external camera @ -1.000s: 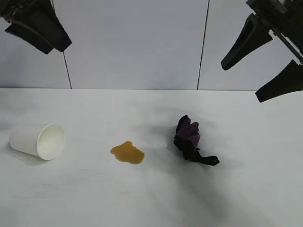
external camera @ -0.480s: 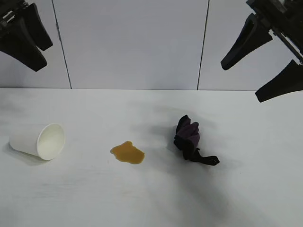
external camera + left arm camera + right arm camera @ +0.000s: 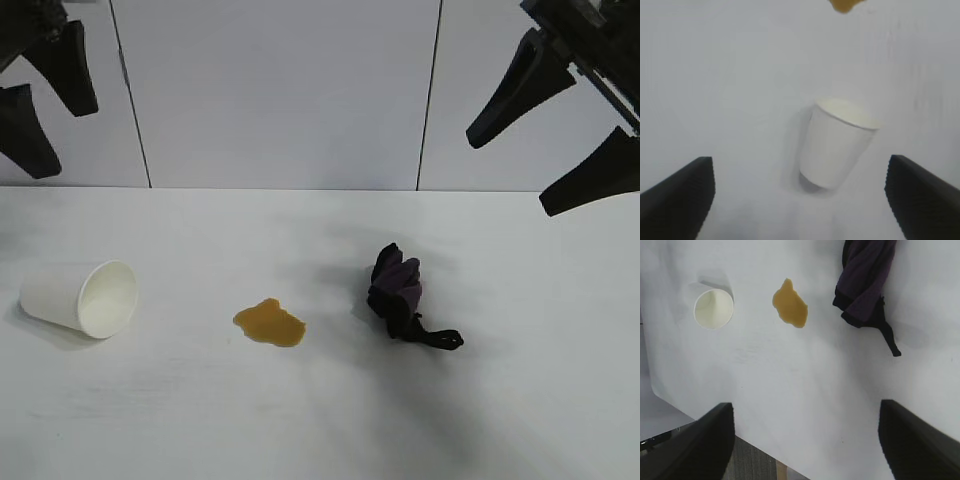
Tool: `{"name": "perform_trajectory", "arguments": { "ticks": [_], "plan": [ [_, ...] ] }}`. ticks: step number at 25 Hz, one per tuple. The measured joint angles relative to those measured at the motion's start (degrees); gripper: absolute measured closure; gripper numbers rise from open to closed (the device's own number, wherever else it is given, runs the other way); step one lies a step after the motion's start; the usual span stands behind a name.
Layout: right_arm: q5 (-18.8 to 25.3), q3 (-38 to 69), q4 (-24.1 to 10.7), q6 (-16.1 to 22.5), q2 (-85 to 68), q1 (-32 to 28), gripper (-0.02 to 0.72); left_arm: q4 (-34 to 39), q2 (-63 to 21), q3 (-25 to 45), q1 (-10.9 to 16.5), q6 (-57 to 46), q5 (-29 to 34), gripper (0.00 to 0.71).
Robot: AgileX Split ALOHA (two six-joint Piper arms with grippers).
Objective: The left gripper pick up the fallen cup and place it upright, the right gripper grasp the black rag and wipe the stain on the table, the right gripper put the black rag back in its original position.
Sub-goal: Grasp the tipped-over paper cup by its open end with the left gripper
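Cup [image 3: 78, 298] lies on its side at the desk's [image 3: 320, 420] nine o'clock edge, mouth toward the stain [image 3: 269, 323]. Left gripper [image 3: 35, 95] hangs above it, wide open and empty. Right gripper [image 3: 555, 135], also open and empty, is much farther away.

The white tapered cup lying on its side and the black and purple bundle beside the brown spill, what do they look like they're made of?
The white tapered cup looks like thin matte paper: plain, unglossy walls and a rolled rim. The black and purple bundle looks like soft woven or knitted cloth: crumpled folds, no shine, with a thin black strap loop trailing onto the white matte table. The exact fabric cannot be told.
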Motion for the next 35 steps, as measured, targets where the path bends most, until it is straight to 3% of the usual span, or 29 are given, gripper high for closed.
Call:
{"name": "perform_trajectory", "arguments": {
  "ticks": [4, 12, 26, 35],
  "plan": [
    [0.0, 0.0, 0.04, 0.0, 0.0, 0.0, 0.159, 3.86, 0.0, 0.0, -2.56, -1.52, -0.65, 0.084],
    [0.0, 0.0, 0.04, 0.0, 0.0, 0.0, 0.159, 11.12, 0.0, 7.65, -2.81, -2.17, -5.01, 0.088],
    [-0.04, 0.0, 0.04, 0.0, 0.0, 0.0, 0.159, 12.15, 0.0, 16.58, -2.95, -0.09, -14.95, 0.107],
    [-0.04, 0.0, 0.04, 0.0, 0.0, 0.0, 0.159, 12.22, 2.88, 17.29, -3.95, 0.13, -17.37, 0.137]
  ]
}}
